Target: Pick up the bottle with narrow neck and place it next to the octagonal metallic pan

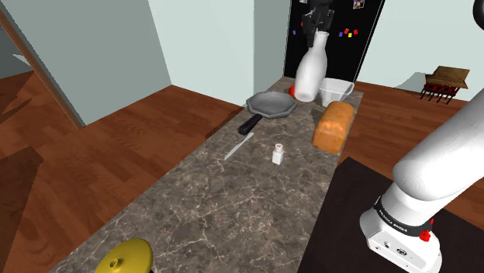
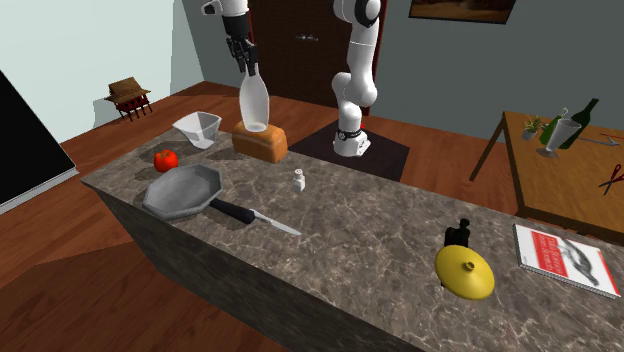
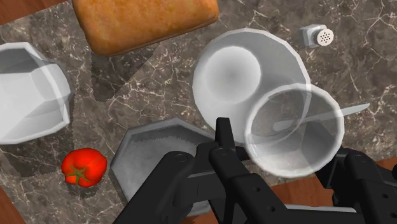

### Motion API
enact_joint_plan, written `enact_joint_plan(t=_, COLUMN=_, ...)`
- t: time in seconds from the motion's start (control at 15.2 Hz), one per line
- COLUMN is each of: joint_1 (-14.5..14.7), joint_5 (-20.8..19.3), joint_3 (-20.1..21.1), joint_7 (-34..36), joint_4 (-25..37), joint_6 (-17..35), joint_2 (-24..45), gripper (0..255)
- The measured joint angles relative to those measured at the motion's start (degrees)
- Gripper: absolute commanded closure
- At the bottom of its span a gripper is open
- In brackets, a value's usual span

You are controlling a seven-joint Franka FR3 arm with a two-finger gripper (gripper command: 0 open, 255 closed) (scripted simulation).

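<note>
Plainly, the hand (image 2: 245, 68) has its two black fingers (image 3: 222, 137) closed on the narrow neck of the pale, see-through bottle (image 2: 254, 105), which hangs upright from it over the far end of the marbled surface (image 1: 233, 202). Whether the bottle's base is clear of the surface is hard to tell. In the second exterior view it meets the top of a loaf of bread (image 2: 262, 142). In the shoulder view it covers most of a red tomato (image 1: 292, 91), leaving only a sliver.

In the shoulder view the grey octagonal pan (image 1: 271, 105) lies just beside the bottle's outline, and a white measuring cup (image 1: 337, 89) stands on its other side. In the wrist view the bottle's open mouth sits between the fingers. One finger is partly cut off by the frame edge, and the hand hides the pan's handle.

A knife (image 1: 239, 146) and a small shaker (image 1: 278, 153) lie on the near side of the pan in the shoulder view. Part of the knife shows, warped, through the bottle's wall in the wrist view. The shoulder view's top edge cuts off the arm above the hand.
</note>
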Motion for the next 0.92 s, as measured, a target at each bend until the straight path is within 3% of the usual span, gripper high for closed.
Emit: enact_joint_plan(t=0.92, joint_1=0.0, joint_5=0.0, joint_3=0.0, joint_7=0.1, joint_4=-14.1, joint_6=11.4, joint_2=-2.7, gripper=255)
